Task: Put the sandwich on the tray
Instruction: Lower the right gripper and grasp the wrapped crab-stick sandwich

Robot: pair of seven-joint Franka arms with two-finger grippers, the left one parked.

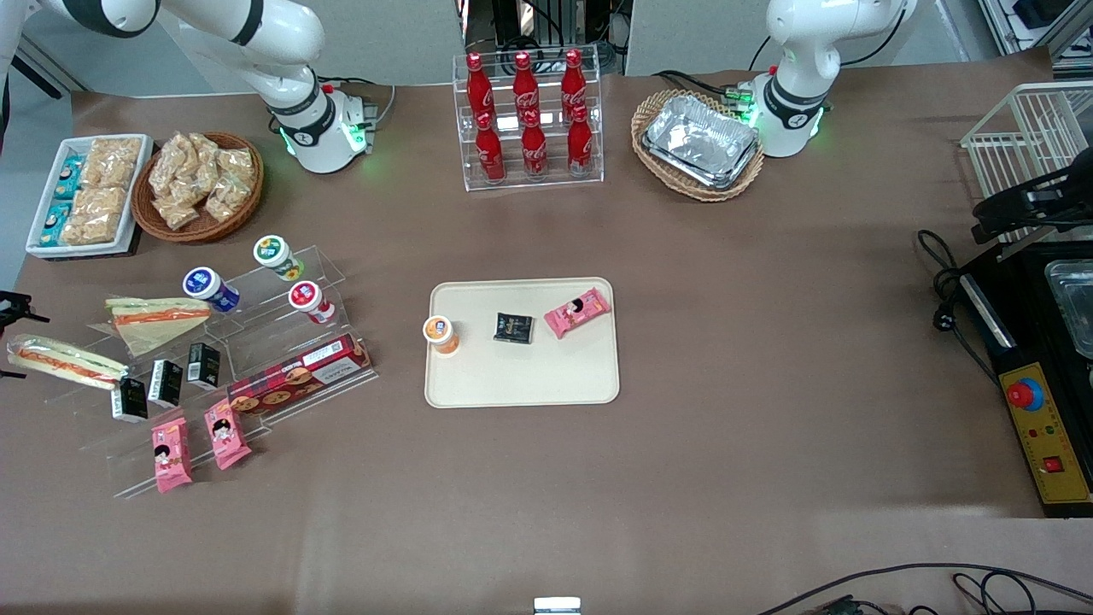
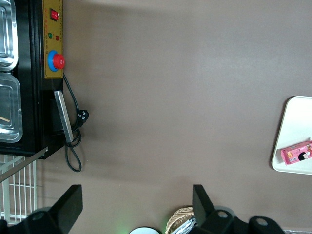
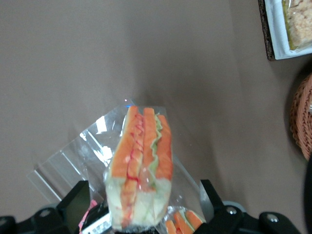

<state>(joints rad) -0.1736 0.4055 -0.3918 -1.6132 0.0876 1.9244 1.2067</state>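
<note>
Well apart from the tray (image 1: 521, 380), the sandwich (image 1: 64, 360) lies at the working arm's end, long axis aimed roughly trayward: pale bread, orange stripe, green lettuce, clear wrap. The gripper (image 3: 141, 192) hovers well above it, fingers spread, not touching.

The front view looks steeply down on the whole table. Both wrist views face straight down: the right close above the sandwich (image 3: 140, 170), the left sharing the tray (image 2: 294, 127) edge with front.

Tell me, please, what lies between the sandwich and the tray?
Front view: black cartons and a biscuit box on the clear stand, then bare table. The open gripper hovers above the sandwich.
</note>
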